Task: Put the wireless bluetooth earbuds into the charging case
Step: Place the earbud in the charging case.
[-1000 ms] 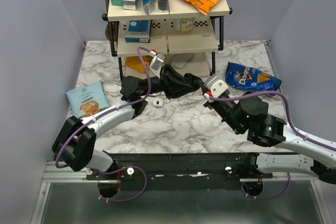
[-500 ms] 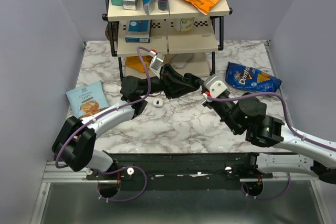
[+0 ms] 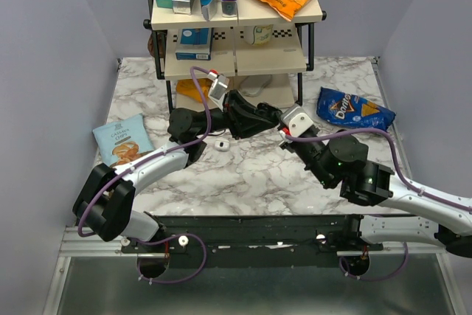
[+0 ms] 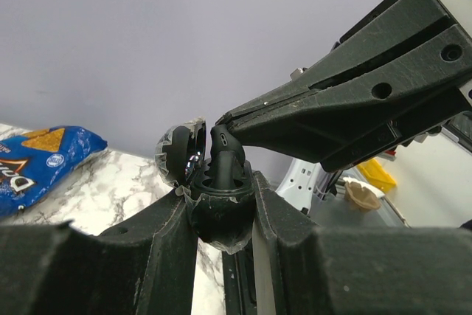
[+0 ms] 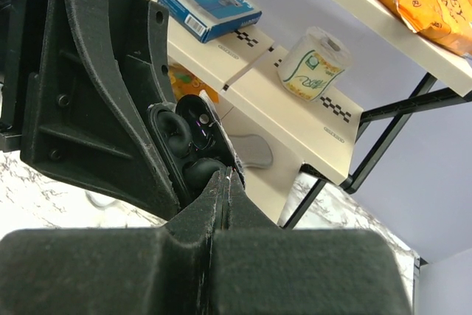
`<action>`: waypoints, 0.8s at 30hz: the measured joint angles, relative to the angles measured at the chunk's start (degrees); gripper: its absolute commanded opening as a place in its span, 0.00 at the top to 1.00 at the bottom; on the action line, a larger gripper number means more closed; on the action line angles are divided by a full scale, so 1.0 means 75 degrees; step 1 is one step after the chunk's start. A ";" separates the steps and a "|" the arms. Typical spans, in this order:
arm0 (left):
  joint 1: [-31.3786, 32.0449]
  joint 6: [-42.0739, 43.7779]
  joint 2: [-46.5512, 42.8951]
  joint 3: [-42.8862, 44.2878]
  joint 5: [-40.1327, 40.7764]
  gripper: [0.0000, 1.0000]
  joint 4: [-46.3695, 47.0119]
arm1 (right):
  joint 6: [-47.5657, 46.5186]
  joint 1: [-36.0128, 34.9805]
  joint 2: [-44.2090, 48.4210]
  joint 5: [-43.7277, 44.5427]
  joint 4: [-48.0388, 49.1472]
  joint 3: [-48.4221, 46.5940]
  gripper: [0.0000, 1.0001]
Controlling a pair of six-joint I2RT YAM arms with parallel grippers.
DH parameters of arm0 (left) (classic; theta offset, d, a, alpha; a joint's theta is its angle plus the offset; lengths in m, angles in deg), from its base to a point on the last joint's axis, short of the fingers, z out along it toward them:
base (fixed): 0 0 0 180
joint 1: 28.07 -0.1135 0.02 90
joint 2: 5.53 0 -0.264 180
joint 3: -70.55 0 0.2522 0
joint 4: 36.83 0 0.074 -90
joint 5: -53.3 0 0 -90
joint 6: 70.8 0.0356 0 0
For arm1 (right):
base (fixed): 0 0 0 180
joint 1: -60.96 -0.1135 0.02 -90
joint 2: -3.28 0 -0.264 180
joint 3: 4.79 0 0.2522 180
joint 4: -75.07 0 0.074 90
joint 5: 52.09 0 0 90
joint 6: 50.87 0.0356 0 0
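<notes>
Right claw [image 4: 223,120], pressed together, now sits closer than a second ago, earbud [image 4: 223,147] at its tip half-seated in case [image 5: 186,145] pinched by left claw [image 4: 219,228]; insertion likely near done.

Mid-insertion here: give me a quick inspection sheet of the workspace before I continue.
Surface: marble table, partly cluttered.
Job's things: charging case, lid open; one earbud upright in it, not fully seated; the other one cannot be told.
Clutter: Doritos bag, cassava chips bag, small white item.
Grippers: left gripper shut on the charging case; right gripper shut, tips touching the earbud's top.
Cables: purple cables loop along both arms; no snag seen.
Surroundings: stocked shelf rack behind; grey walls.
</notes>
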 measured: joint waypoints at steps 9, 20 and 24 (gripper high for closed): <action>-0.0012 0.0047 -0.0003 -0.0082 0.0047 1.00 0.0079 | 0.0067 0.0000 0.0020 -0.0087 -0.0143 -0.0006 0.99; -0.0012 0.0134 -0.0006 -0.0111 0.0117 1.00 0.0125 | 0.0140 -0.0015 0.0047 -0.0137 -0.0254 -0.0047 0.54; -0.0020 0.0187 -0.0038 -0.0213 0.0184 1.00 0.0128 | 0.0175 -0.0015 0.0061 -0.0090 -0.0256 -0.0087 0.46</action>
